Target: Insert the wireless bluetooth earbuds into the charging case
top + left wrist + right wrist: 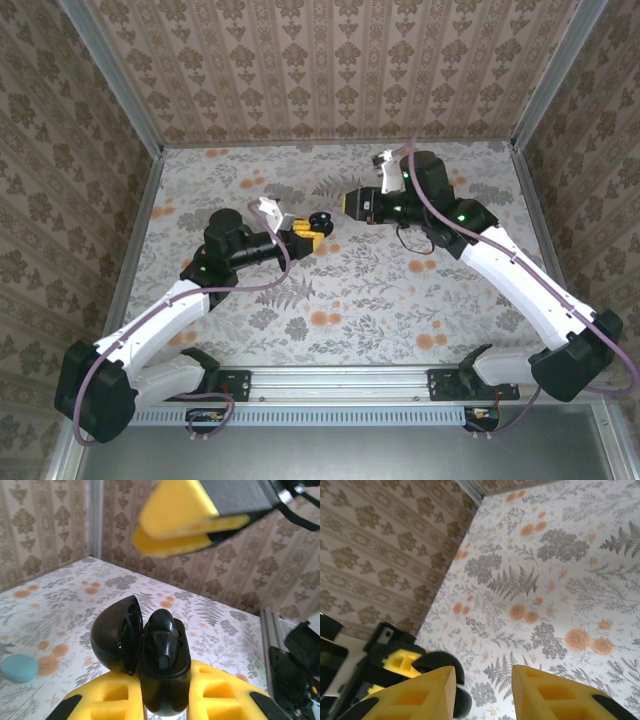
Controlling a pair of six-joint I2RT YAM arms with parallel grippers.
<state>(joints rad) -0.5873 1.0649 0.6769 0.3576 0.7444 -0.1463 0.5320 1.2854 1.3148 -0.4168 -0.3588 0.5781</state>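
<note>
- Jaws of your left gripper (pixel 165 700) are clamped on the charging case (pixel 162 667), with a yellow pad pressed against each side of its base
- Case is glossy black and held off the table (pixel 400 300); its hinged lid (pixel 112 640) stands open to the left in the left wrist view
- One dark, rounded earbud (pixel 161 625) looks seated in the base; the gloss makes it hard to tell apart from the shell
- From the top view, your left gripper (pixel 308 232) holds the case (pixel 320 222) near the table's centre
- Jaws of your right gripper (pixel 484 672) are slightly parted, with nothing between the yellow fingers
- Right gripper (pixel 348 202) hangs just beyond and above the case, tips pointed toward it and not touching
- A small teal round object (pixel 19 667) lies on the table, well left of the case
</note>
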